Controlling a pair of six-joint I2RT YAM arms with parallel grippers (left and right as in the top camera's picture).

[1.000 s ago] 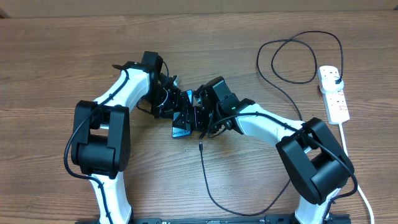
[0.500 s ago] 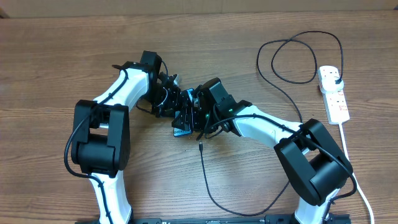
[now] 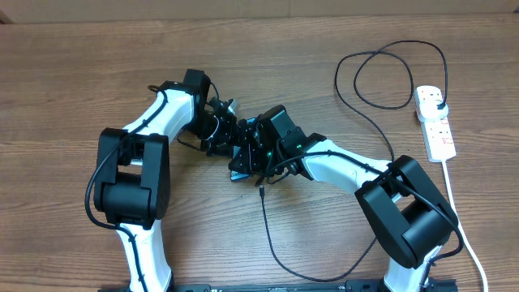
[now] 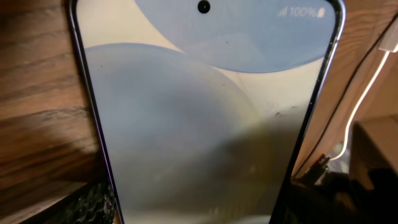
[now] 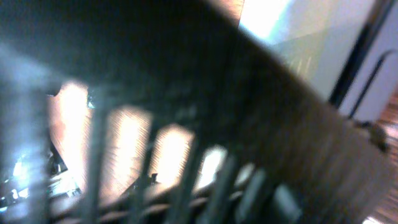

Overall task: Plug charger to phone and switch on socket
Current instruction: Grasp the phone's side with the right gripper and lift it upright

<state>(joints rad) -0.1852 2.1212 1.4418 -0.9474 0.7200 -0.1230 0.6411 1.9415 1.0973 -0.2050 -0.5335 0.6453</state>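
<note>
Clamping the phone [image 4: 205, 124] across its width at the desk's [image 3: 81, 81] middle, the left gripper [image 3: 229, 148] stands wide; the right gripper's opening I cannot tell. The charger [image 3: 268, 231] tip lies loose just beside the phone.

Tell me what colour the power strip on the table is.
White with small red switches; the power strip shows best in the overhead view.

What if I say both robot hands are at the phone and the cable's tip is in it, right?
No. The left gripper and right gripper are at the phone, but the overhead view shows the cable's tip lying on the table, unplugged.
</note>
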